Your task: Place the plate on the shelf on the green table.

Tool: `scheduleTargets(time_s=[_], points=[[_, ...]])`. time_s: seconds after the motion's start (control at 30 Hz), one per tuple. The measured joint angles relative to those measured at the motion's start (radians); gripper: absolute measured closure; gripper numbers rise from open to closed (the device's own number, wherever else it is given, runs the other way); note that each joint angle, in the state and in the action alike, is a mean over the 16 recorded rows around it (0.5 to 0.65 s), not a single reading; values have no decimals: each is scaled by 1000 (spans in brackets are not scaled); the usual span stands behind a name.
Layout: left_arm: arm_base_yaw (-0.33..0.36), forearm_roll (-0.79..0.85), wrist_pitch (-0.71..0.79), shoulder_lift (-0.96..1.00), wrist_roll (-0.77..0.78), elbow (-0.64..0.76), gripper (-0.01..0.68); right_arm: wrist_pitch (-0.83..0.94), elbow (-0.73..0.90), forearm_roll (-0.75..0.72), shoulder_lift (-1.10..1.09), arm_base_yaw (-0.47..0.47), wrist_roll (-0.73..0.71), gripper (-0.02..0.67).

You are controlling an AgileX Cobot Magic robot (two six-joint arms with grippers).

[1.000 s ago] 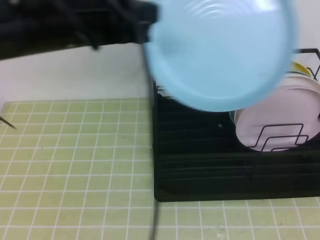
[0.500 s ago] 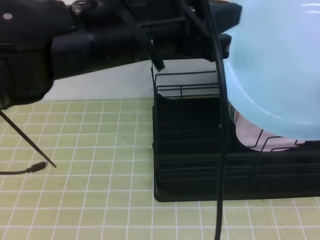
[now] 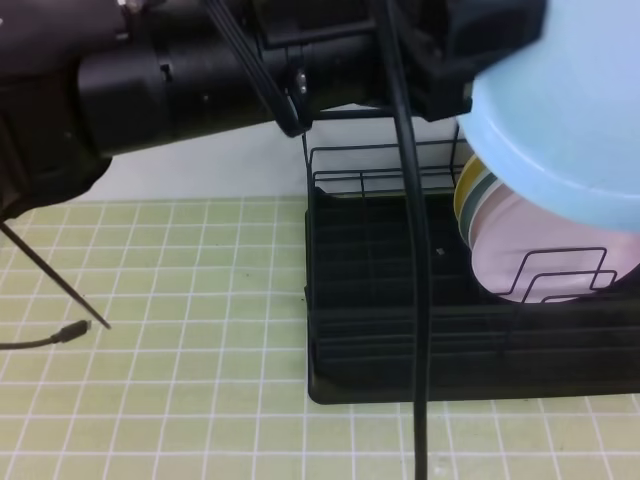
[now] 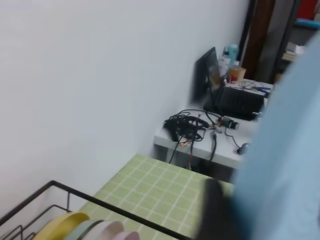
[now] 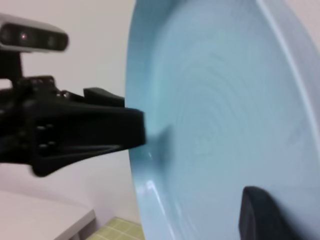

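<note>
Two grippers meet at plate [image 3: 560,110] above shelf [image 3: 400,330]: right gripper [image 5: 260,212] pinches its rim; left gripper [image 5: 137,132] touches, grip unclear.

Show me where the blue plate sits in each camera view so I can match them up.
Exterior high: the blue plate fills the top right, above the rack.
Left wrist: it is the pale blue blur along the right edge.
Right wrist: it fills most of the frame, seen near edge-on.
Shared landmark: the plate itself, and the left arm's pincer finger at its rim, also in the high view.
</note>
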Motion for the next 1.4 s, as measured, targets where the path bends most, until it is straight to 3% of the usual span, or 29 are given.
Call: scheduleTargets(time_s=[0.2, 0.33, 0.43, 0.53, 0.67, 0.87, 1.1, 1.23, 1.4], points=[[7, 5, 43, -17, 38, -1, 107, -15, -70, -106, 48, 0, 58, 652], [30, 47, 50, -45, 40, -2, 31, -10, -152, -285, 108, 0, 156, 652], [63, 102, 56, -78, 30, -3, 24, 22, -236, -482, 166, 0, 264, 652], [104, 179, 63, -115, 11, -3, 62, 62, -331, -702, 233, 0, 383, 652], [163, 309, 73, -161, -40, -2, 178, 126, -458, -982, 328, 0, 491, 652], [244, 546, 98, -211, -183, 3, 416, 235, -607, -1260, 460, 0, 423, 645], [311, 745, 95, -250, -362, 66, 625, 268, -677, -1303, 568, 0, 129, 645], [340, 799, 45, -290, -430, 145, 664, 267, -685, -1270, 613, 0, -30, 652], [365, 810, -54, -366, -452, 282, 672, 245, -685, -1228, 659, 0, -119, 652]])
